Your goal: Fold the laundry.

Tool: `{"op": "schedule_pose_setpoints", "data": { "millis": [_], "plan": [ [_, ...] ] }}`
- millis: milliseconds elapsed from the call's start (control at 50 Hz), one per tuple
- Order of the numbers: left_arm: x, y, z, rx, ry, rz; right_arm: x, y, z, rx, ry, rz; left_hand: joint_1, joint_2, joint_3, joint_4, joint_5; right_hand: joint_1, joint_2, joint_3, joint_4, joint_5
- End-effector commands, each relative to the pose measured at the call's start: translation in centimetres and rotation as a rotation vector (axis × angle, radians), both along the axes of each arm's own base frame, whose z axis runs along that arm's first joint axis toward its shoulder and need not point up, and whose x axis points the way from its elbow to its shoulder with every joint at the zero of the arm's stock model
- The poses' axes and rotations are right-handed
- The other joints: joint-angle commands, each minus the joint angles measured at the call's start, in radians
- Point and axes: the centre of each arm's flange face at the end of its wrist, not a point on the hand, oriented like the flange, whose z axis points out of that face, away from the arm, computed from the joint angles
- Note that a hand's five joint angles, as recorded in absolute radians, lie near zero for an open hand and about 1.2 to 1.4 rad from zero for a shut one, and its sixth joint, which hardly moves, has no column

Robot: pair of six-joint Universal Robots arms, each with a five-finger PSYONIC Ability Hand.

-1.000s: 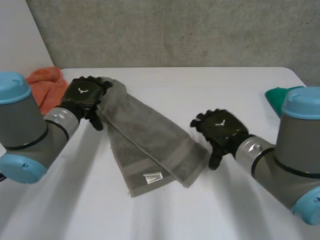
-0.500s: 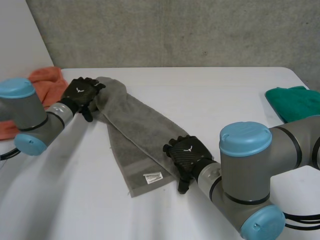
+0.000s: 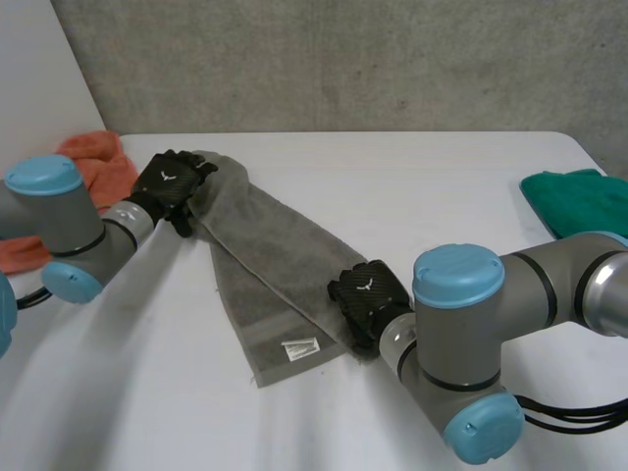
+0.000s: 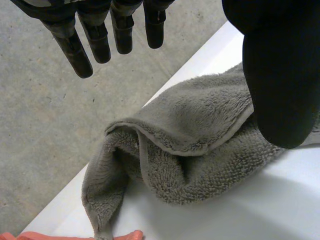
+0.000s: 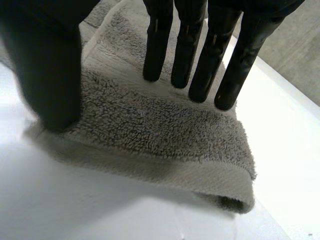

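Observation:
A grey towel (image 3: 275, 255), folded lengthwise, lies slanted across the white table (image 3: 422, 186). My left hand (image 3: 169, 182) rests at its far left end, which is bunched and rolled over. In the left wrist view the fingers (image 4: 75, 45) are straight and spread above that bunched end (image 4: 185, 145), with the thumb apart from them, so the hand is open. My right hand (image 3: 365, 292) lies on the towel's near right corner. There its straight fingers (image 5: 200, 55) reach over the folded layers (image 5: 150, 125) and the thumb sits at the edge, not pinching.
An orange cloth (image 3: 88, 167) lies at the table's far left, just behind my left arm, and peeks past the towel's end (image 4: 115, 235). A green cloth (image 3: 579, 201) sits at the right edge. A white label (image 3: 299, 347) marks the towel's near end.
My right hand has swung left from the bare table onto the towel's near right corner, its arm following. My left hand has stayed at the far end.

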Motion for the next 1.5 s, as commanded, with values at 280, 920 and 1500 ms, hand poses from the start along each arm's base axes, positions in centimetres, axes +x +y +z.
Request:
{"op": "schedule_pose_setpoints", "data": {
  "millis": [280, 920, 1500],
  "plan": [
    [0.4, 1.5, 1.5, 0.008, 0.002, 0.002, 1.0, -1.5, -0.4, -0.030, -0.026, -0.012, 0.008, 0.000, 0.009, 0.002, -0.007, 0.413, 0.317, 0.321, 0.322, 0.357],
    [0.1, 2.8, 2.0, 0.027, 0.006, -0.008, 2.0, -1.4, -0.6, 0.194, -0.181, -0.050, 0.002, -0.006, 0.003, -0.004, -0.013, -0.186, -0.282, -0.279, -0.278, -0.243],
    [-0.7, 3.4, 1.9, 0.037, 0.006, -0.026, 2.7, -3.3, -1.0, 0.065, -0.101, -0.041, -0.004, -0.012, -0.003, -0.010, -0.018, 0.001, -0.094, -0.091, -0.090, -0.055]
  ]
}}
